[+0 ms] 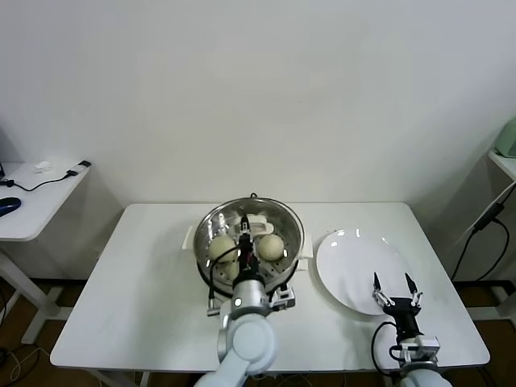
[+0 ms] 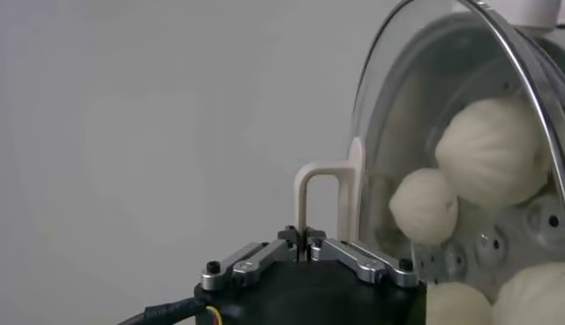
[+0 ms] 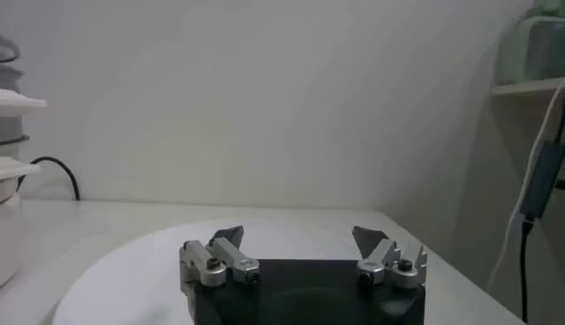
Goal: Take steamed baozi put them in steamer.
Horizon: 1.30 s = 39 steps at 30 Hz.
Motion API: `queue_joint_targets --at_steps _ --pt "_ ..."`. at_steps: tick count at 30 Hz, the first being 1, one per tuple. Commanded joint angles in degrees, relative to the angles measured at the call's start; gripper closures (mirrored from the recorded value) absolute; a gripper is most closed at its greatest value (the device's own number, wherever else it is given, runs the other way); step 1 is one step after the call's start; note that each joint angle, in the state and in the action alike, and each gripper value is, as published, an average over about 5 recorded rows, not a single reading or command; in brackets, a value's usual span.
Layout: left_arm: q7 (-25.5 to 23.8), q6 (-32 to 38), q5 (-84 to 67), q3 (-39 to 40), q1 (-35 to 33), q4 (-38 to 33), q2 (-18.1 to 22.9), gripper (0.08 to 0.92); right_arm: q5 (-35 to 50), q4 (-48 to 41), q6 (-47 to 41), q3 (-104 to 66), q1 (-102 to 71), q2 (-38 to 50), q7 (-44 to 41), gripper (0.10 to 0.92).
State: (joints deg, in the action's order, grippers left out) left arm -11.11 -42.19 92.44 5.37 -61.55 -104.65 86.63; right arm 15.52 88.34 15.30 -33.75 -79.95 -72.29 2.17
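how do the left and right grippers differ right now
The left gripper has its jaws shut on the glass lid's cream handle, held over the steamer; the right gripper has its jaws spread wide and holds nothing. The left is at work at the table's middle; the right waits over the bare white plate. Both share the same black body.

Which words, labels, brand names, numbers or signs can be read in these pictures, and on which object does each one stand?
None: no readable text appears in any view.
The steamer, the white plate, the glass lid and its handle carry no visible print.
The left gripper and right gripper show no markings either.
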Motion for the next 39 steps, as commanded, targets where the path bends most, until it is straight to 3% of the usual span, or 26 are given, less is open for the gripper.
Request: queue_joint_targets --at_steps 1,20,25,32,39 --pt "1.39 -0.25 0.02 -1.17 0.23 2.39 -0.74 0.868 0.45 -0.28 0.84 0.03 0.10 -0.10 0.33 0.203" --pt "2.66 1.96 -3.94 -1.06 -0.63 0.28 -2.43 0.842 -0.28 0.08 0.74 1.09 0.49 -0.52 -0.25 0.203" --pt "3.42 2.63 -11.03 0.67 -1.63 -4.85 -4.46 0.707 -0.21 0.38 0.17 1.17 0.48 -0.36 -0.64 0.203" --pt "8.54 7.59 -26.46 0.96 -5.66 -13.82 -7.19 0.508 -0.16 0.47 -0.79 1.41 0.46 -0.31 -0.88 0.203" --pt "19.32 22.88 -59.17 -10.06 -11.72 -19.93 -9.48 0.308 0.76 1.33 -0.77 1.61 -0.26 -0.41 -0.80 0.203"
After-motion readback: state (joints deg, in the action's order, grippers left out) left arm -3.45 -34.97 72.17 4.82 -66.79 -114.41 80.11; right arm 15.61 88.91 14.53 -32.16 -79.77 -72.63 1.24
